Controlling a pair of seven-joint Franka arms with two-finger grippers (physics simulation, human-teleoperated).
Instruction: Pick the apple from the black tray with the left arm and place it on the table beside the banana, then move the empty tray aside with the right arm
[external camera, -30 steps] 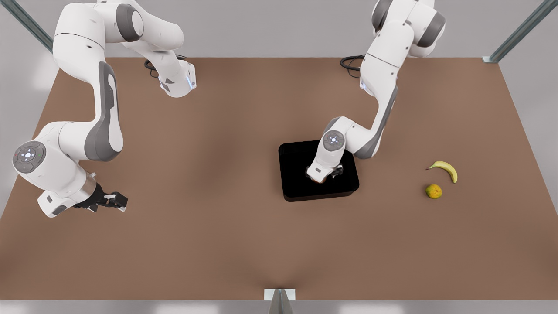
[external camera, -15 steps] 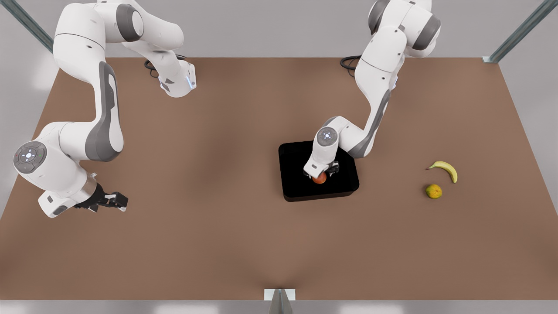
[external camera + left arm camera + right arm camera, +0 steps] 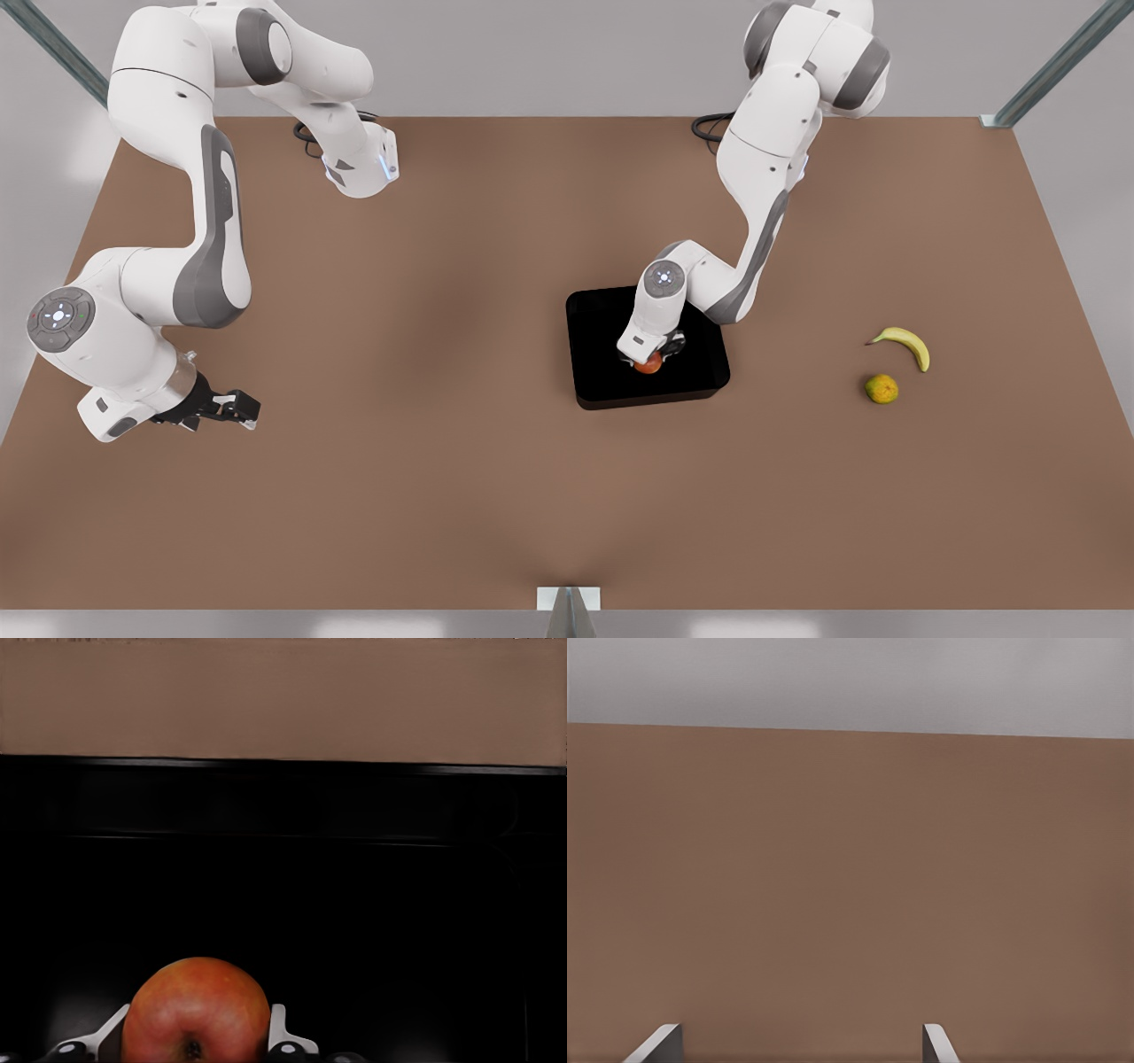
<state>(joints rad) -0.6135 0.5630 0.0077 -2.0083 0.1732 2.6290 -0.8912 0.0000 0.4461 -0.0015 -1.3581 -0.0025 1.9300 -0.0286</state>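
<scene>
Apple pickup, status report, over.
Left gripper over the tray, fingers flanking the apple, grip on it unconfirmed. Right gripper open, waiting at front view's left. Banana side: yellow-green fruit beside it.

apple (image 3: 649, 363) in tray (image 3: 602, 381); banana (image 3: 904, 344) front view's right; table (image 3: 443, 487) beneath

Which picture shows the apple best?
The left wrist view: the apple looks big and close, between the left gripper fingers. In the front view it is a tiny red spot under that gripper. The right wrist view faces table.
</scene>
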